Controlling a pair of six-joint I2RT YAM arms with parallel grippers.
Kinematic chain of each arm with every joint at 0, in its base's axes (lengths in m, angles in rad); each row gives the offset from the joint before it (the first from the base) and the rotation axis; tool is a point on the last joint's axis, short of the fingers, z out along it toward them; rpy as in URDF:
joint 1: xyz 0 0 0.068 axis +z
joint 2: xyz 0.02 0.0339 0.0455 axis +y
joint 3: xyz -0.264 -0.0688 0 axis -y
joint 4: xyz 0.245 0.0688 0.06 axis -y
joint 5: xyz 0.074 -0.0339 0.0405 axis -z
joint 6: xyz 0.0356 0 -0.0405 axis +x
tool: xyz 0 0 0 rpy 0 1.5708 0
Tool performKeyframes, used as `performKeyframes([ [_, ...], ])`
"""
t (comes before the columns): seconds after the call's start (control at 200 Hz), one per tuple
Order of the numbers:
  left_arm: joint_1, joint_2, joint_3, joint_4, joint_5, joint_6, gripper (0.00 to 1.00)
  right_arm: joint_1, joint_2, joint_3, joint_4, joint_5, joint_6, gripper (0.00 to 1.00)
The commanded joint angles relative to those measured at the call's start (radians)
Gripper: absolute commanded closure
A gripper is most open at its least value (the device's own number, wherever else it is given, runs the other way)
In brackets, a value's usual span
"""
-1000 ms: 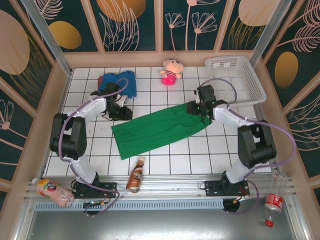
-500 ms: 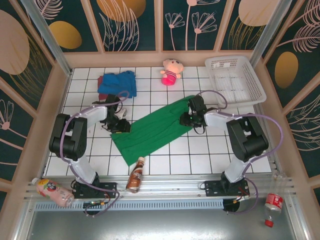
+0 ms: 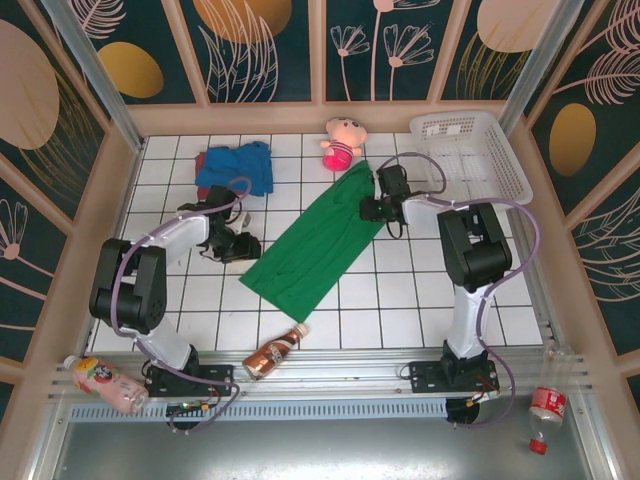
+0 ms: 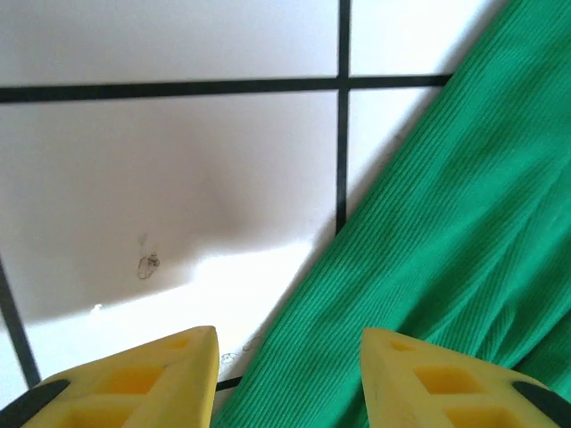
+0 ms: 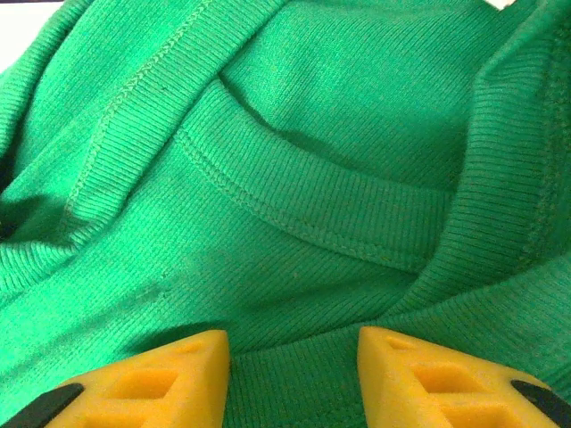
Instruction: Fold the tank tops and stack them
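Note:
The green tank top (image 3: 318, 240) lies flat as a long diagonal strip, from beside the pink doll down toward the front left. My right gripper (image 3: 368, 210) rests at its far right end, jaws apart over the ribbed neck band (image 5: 294, 214), with cloth lying between the fingertips (image 5: 178, 374). My left gripper (image 3: 243, 245) sits at the strip's left edge, jaws apart, with the green hem (image 4: 428, 250) and white tile between them. The blue tank top (image 3: 240, 166) is bunched at the back left on the maroon one (image 3: 203, 160).
A pink plush doll (image 3: 341, 141) stands at the back middle, close to the green top's far end. A white basket (image 3: 470, 152) sits at the back right. A brown bottle (image 3: 275, 351) lies near the front edge. Two more bottles (image 3: 100, 381) (image 3: 546, 408) lie off the tiles.
The green top has swung from lying across the table to a steep diagonal, its right end carried toward the doll. My right gripper moved left and farther back. The brown bottle turned.

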Motion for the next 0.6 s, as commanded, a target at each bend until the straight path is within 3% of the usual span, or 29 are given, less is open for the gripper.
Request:
performKeyframes([
  [0.0, 0.001, -0.056, 0.028, -0.073, -0.048, -0.018, 0.52, 0.005, -0.051, 0.013, -0.013, 0.010, -0.086, 0.55],
  [0.165, 0.025, -0.108, 0.020, -0.123, -0.105, -0.049, 0.47, 0.100, -0.244, -0.101, 0.004, -0.040, -0.078, 0.47],
  [0.31, 0.062, -0.160, -0.025, -0.085, -0.050, -0.089, 0.40, 0.270, -0.373, -0.187, 0.037, -0.081, -0.019, 0.42],
  [0.44, 0.095, -0.177, -0.076, -0.043, 0.014, -0.097, 0.38, 0.459, -0.368, -0.196, 0.077, -0.055, 0.021, 0.39],
  [0.595, 0.139, -0.201, -0.099, -0.001, 0.033, -0.097, 0.32, 0.634, -0.253, -0.133, 0.092, -0.041, 0.058, 0.38],
])
